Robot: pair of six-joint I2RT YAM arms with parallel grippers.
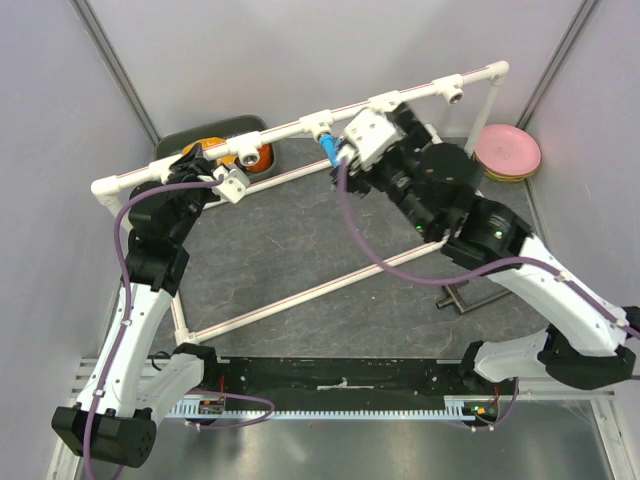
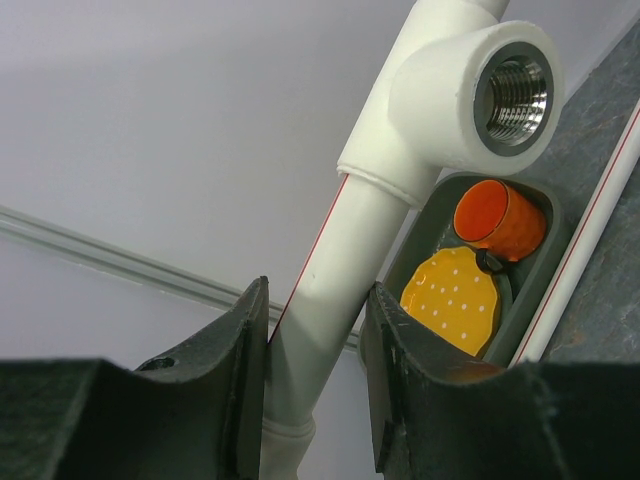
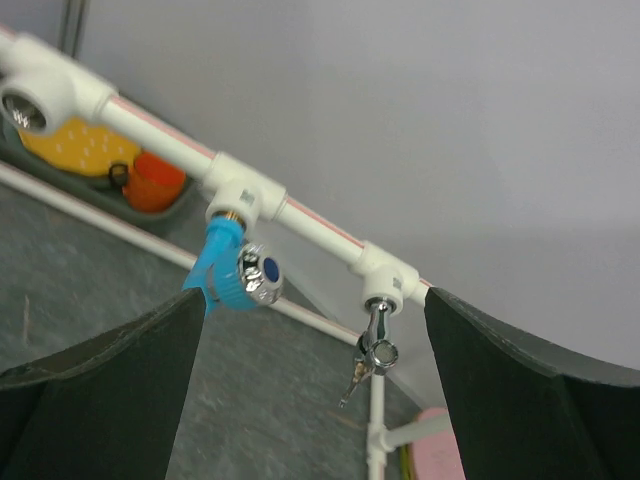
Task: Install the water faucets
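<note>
Your left gripper (image 2: 318,292) is clamped on the white pipe (image 2: 335,230), likely bracing it against twisting; your right gripper (image 3: 315,300) stands wide, holding nothing, just short of the blue faucet (image 3: 232,272), which hangs seated in its tee socket (image 3: 240,195); the chrome faucet (image 3: 373,345) hangs from the neighbouring socket (image 3: 385,278).
</note>
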